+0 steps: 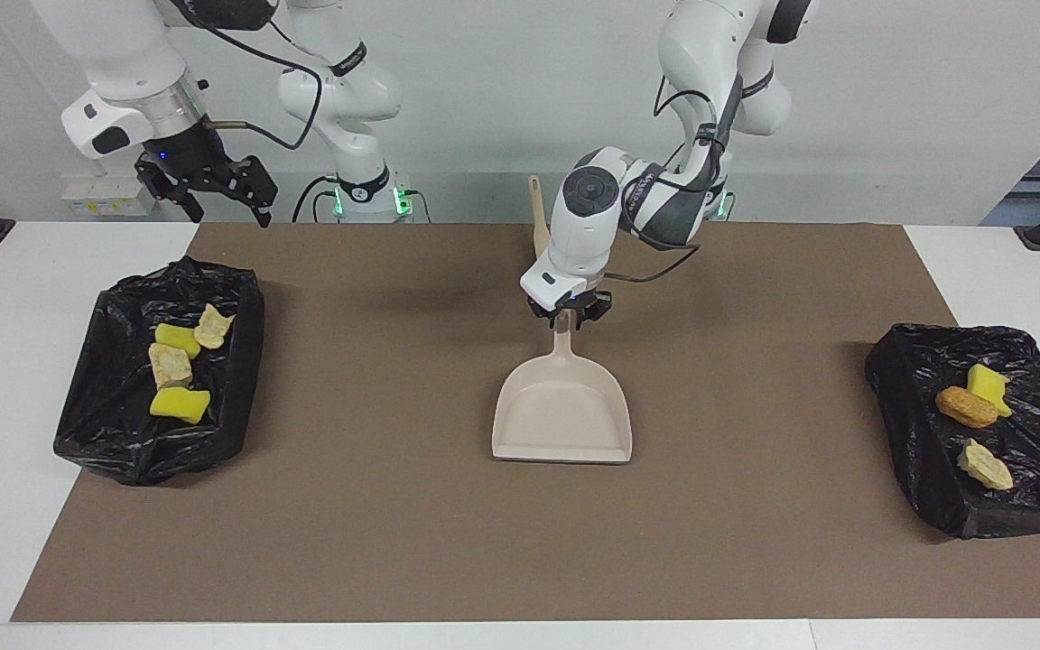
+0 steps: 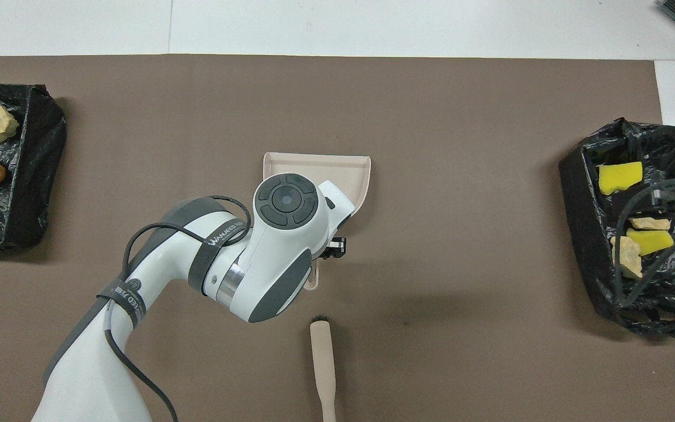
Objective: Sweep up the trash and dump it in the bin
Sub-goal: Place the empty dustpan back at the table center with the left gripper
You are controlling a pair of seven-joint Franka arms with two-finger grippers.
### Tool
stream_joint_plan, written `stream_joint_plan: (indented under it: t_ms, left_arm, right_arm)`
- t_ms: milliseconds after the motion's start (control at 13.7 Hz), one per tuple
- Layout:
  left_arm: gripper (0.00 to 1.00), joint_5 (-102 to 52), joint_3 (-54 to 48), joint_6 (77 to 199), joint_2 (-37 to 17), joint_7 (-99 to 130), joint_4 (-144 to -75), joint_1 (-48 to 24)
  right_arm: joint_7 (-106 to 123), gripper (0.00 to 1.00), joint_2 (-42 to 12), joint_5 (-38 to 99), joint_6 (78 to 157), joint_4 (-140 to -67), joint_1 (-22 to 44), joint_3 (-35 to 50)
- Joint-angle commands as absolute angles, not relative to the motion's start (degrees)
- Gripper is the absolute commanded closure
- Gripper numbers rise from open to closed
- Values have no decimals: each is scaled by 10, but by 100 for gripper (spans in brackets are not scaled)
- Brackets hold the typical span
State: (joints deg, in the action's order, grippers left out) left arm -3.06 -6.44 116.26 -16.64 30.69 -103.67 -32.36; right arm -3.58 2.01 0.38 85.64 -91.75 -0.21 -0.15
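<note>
On my facing feed the beige plastic dustpan [image 1: 563, 413] lies flat on the brown mat [image 1: 376, 524] at the centre of the frame, mouth toward the bottom edge. The left gripper [image 1: 568, 316] sits low on its handle, fingers either side; I cannot tell whether they are pinching it or have let go. Just above it in the frame, partly hidden by the arm, lies the pale wooden brush with black bristles [image 1: 537, 217]. The right gripper [image 1: 213, 185] hangs in the upper corner on its own arm's end, fingers spread and holding nothing, waiting above the table edge. Below it, the black bag-lined bin [image 1: 245, 361] holds four pieces of trash [image 1: 179, 403]. The second black bin [image 1: 913, 433], on the left arm's end, holds three more pieces [image 1: 966, 407].
</note>
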Motion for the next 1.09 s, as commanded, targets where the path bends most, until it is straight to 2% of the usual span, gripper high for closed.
stream_joint_plan:
  t_ms: [0,146,583,875,1021]
  left_arm:
    - [0,-34,-59,1141,-136,307,-1036,-299]
    - [0,-20,-58,1123,-113,268,-1036,-267]
    - [0,-4,-54,1092,-20,-17,-1022,-86]
    - [0,-4,-54,980,-19,-139,-902,-5]
    - [0,-4,-48,935,-16,-160,-882,6]
  right_arm:
    - [-18,0,27,-7,857,-925,2,-3]
    - [-18,0,29,-5,853,-921,3,-7]
    - [-3,0,28,-9,825,-885,3,-25]
    - [6,0,33,-9,818,-890,3,-30]
    - [8,0,33,-10,810,-887,-5,-30]
